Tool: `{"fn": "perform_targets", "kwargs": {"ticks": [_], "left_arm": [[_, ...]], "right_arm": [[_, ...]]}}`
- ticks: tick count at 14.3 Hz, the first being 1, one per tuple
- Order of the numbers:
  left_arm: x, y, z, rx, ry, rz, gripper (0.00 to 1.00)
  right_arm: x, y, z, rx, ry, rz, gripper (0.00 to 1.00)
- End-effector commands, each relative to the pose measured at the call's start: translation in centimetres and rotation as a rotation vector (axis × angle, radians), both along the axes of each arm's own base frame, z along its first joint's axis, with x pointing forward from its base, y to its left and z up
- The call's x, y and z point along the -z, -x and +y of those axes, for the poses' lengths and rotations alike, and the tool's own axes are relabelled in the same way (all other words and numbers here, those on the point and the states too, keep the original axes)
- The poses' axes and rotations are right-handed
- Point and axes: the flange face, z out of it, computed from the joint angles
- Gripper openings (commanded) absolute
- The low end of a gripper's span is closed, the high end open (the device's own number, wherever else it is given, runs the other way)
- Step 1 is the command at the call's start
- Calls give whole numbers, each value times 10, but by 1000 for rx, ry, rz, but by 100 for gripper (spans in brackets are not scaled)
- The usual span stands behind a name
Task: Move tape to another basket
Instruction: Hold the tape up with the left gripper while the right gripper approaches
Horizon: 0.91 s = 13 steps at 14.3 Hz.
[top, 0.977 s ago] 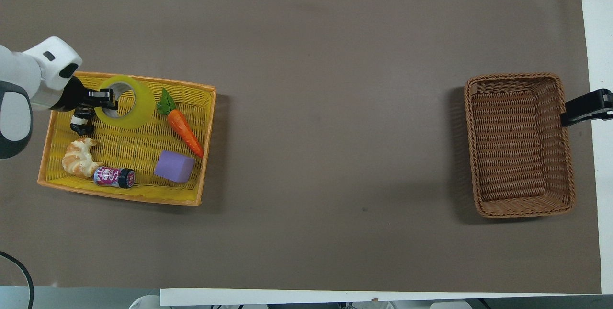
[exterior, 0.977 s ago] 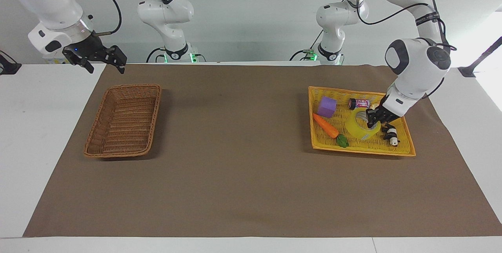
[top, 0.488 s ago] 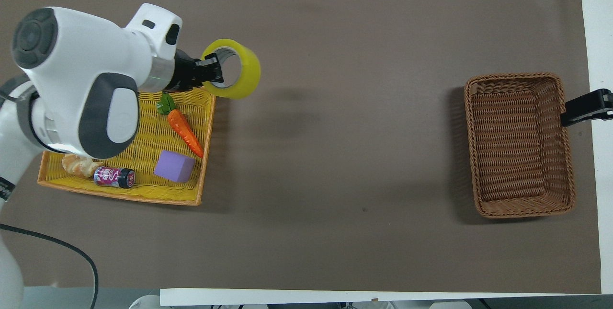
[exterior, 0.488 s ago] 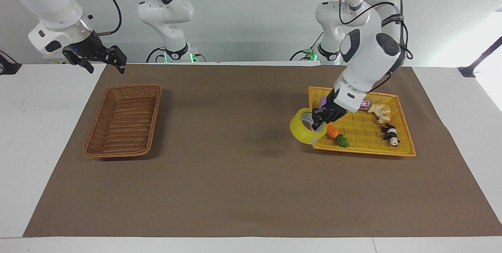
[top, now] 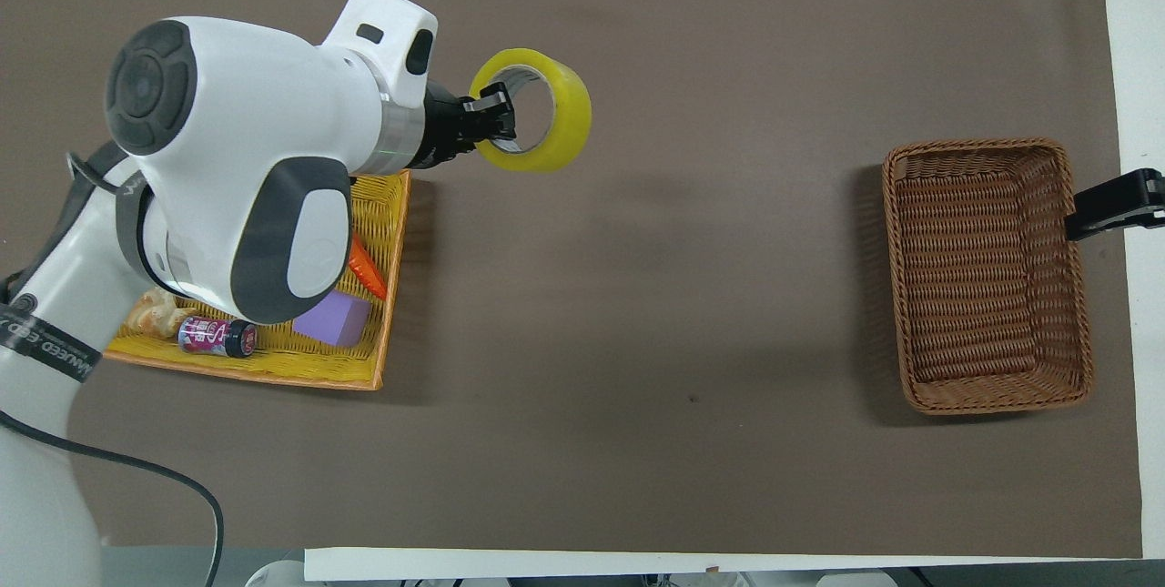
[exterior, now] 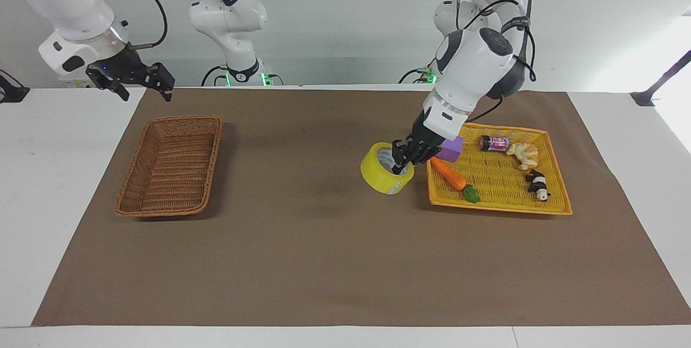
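Carrying tape (exterior: 386, 175) in air over the mat mid-desk, just off yellow tray (exterior: 556, 205): left gripper (exterior: 402, 158) pinched on roll's wall. Stiff, light, slick; wall hold looks ok. Wicker basket (exterior: 135, 167) at right arm's end; right gripper (exterior: 135, 81) waits, fingers apart.

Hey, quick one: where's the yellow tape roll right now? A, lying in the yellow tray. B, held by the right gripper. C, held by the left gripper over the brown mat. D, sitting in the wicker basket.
C: the left gripper is shut on the tape over the bare brown mat, outside the yellow tray and well short of the wicker basket.
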Motion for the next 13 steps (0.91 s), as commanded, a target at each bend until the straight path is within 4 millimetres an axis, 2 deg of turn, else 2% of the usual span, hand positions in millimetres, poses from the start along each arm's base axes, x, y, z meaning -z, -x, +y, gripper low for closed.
{"fn": "perform_targets", "kwargs": {"ticks": [1,5,8,10,13], "left_arm": [[-8,23,-35,43,18,14,0],[-11,30,-46,27,28,19,0],[-15,32,-45,41,24,12,0],[-20,31,-46,44,29,11,0],[-20,33,-45,52,26,9,0]], "right_arm": [[-2,5,7,-1,-20,2,100],[2,10,26,-46,-63,47,100],[11,18,24,-8,-295,47,100],[21,24,34,-9,-435,38,100],[34,15,48,26,-664,-20,100]]}}
